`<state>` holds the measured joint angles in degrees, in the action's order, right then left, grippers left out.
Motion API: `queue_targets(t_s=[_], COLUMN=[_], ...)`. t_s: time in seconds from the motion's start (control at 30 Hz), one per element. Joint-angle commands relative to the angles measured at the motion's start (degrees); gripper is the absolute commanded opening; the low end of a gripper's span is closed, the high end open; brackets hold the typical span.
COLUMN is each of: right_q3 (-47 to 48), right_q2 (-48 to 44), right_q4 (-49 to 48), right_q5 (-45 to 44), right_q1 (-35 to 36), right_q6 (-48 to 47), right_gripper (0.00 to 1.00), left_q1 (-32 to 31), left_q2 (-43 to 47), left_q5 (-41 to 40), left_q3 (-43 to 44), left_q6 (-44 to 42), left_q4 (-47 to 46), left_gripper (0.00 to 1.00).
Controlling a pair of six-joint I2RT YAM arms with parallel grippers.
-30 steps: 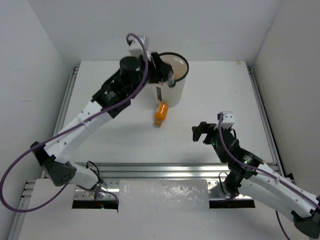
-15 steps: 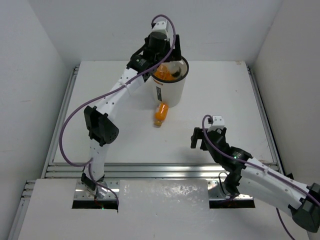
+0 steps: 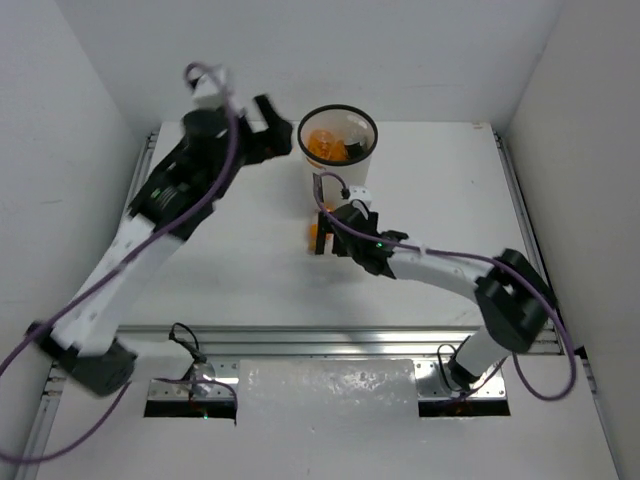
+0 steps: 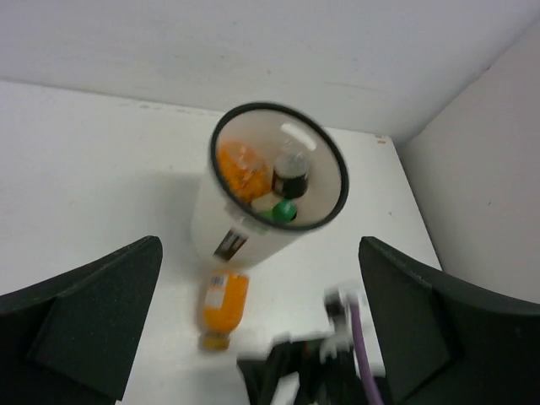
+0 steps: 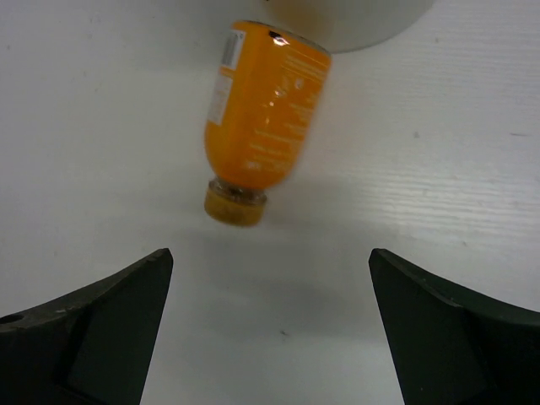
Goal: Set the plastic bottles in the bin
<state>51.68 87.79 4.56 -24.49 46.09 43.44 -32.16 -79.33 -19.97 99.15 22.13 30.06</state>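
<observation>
- Seen from overhead, the white bin (image 3: 358,172) stands upright near the far edge of the table (image 3: 450,190). One orange bottle (image 3: 317,230) lies on its side on the table just in front of the bin's foot.
- The left gripper (image 3: 272,130) hangs high to the left of the bin, jaws spread wide and empty. Its fingers (image 4: 84,325) fill both lower corners of the left wrist view with nothing between them.
- The left wrist view looks down into the bin. Inside are an orange-filled bottle (image 4: 236,169), a clear bottle with a dark label (image 4: 292,175) and a green one (image 4: 283,210).
- The right gripper (image 3: 330,238) reaches across the table to the lying bottle, jaws wide apart and gripping nothing. From overhead it covers part of that bottle.
- Only the right wrist view shows that bottle up close. Its yellow cap (image 5: 235,205) points toward the gripper and its far end reaches the foot of the bin, though whether they touch cannot be told. The bottle lies ahead of the fingertips, not between them.
- A purple cable (image 4: 361,359) trails along the right arm, which is blurred at the bottom of the left wrist view.
- White walls (image 3: 100,60) close in the table on three sides.
</observation>
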Motion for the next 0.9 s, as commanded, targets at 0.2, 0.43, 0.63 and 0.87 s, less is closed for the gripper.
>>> queue_targets(t_s=[0.2, 0.43, 0.63, 0.87], right_q3=[20.03, 11.66, -14.08, -29.96], right_q2=[24.52, 25.17, 1.81, -22.73], right_q4=[0.36, -16.00, -39.03, -47.19], right_q5=[-3.37, -1.19, 16.09, 35.12], right_q1=[-2.14, -1.00, 5.06, 5.15], right_q6=[6.21, -4.66, -18.12, -22.52], right_gripper=[0.98, 0.23, 0.13, 0.12], left_q1=[0.43, 0.43, 0.52, -0.26], left_q2=[32.29, 39.51, 39.18, 29.94], left_q5=[-2.10, 0.88, 21.06, 42.46], left_q3=[-32.87, -41.14, -49.39, -53.71], left_q6=[4.33, 2.74, 4.32, 9.33], left_q4=[1.13, 2.37, -7.10, -24.07], left_gripper=[1.00, 1.00, 1.00, 1.00])
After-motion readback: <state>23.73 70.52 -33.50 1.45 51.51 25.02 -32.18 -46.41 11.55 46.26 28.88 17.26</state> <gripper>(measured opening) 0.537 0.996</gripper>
